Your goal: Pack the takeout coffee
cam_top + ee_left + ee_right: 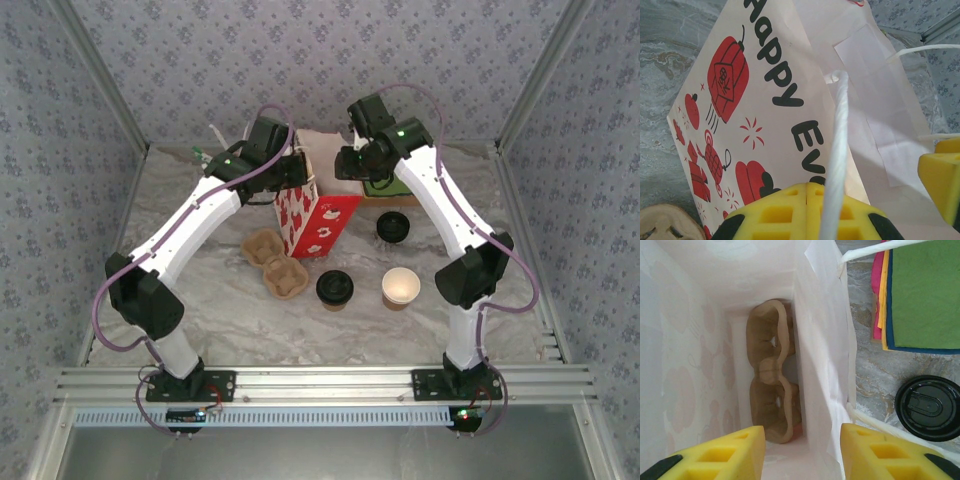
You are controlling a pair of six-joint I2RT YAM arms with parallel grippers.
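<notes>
The takeout coffee (334,288), a brown cup under a black lid, stands on the table in front of the paper bag (312,215). The bag is upright, white with red prints and black lettering (775,85). My left gripper (806,189) is shut at the bag's upper left edge, and the bag's white cord handle (837,150) lies across its fingers. My right gripper (802,440) is open over the bag's mouth, one finger inside and one outside its right wall (822,365). A brown cup carrier (771,375) stands on edge inside the bag.
Another brown cup carrier (275,262) lies left of the coffee. A lidless brown cup (400,287) stands to its right. A separate black lid (393,228) (929,407) sits by the bag, near stacked coloured napkins (922,295). Patterned walls enclose the table.
</notes>
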